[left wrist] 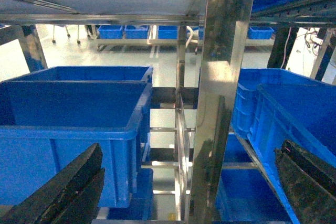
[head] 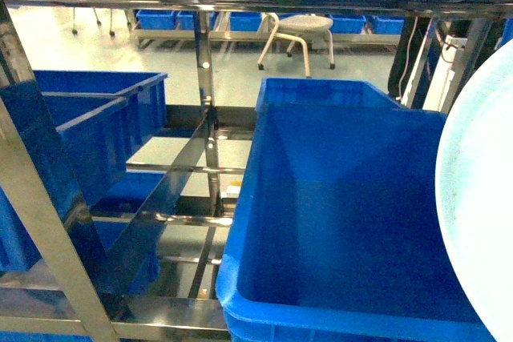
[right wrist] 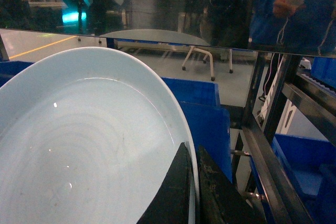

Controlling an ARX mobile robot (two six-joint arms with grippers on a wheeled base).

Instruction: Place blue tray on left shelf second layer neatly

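Our right gripper [right wrist: 193,192] has its 2 fingers pinched on the rim of the white dish [right wrist: 79,145]. Our left gripper [left wrist: 184,192] holds nothing, its 2 fingers spread wide apart.

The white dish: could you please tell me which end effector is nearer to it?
Right. The right end effector grips the white dish at its rim; the left end effector is open, facing the shelf post, holding nothing.

The white dish [right wrist: 89,145] I hold is smooth, glossy plastic. The shelf [head: 204,62] is mirror-bright polished steel. The crates [head: 345,214] are smooth dark-blue plastic with a duller sheen.
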